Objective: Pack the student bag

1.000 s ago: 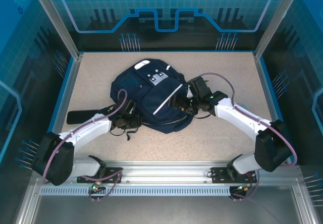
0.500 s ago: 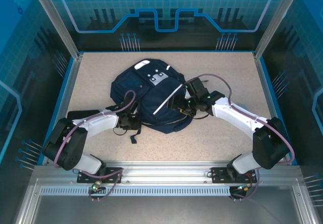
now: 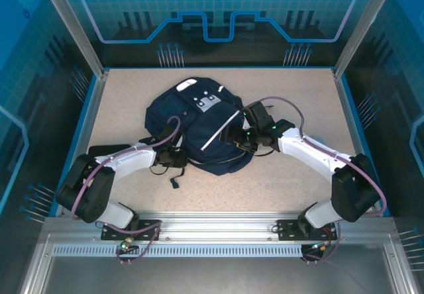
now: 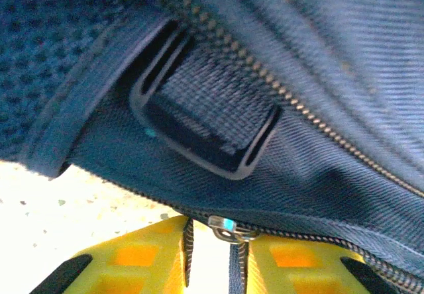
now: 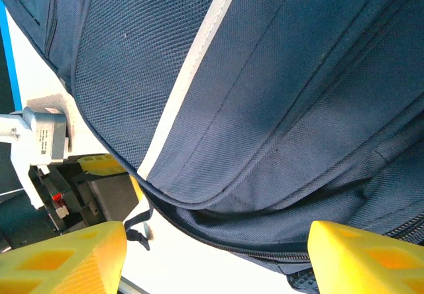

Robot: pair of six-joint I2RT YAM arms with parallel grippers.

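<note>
Soft woven navy student bag (image 3: 199,118) points its handle at 11 o'clock, long axis 11-to-5. Left gripper (image 4: 213,244) jaws sit narrow around the metal zipper pull (image 4: 224,228), grip unclear; right gripper (image 5: 215,233) jaws gape, empty.

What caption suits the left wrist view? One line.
Yellow jaws flank the student bag's zipper pull, below a black strap buckle.

navy student bag (image 3: 192,125), white-striped, lying flat; handle end far

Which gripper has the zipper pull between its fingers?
The left gripper: the silver zipper pull sits in the narrow gap between its yellow fingertips. The right gripper stands wide over the student bag's striped panel.
</note>
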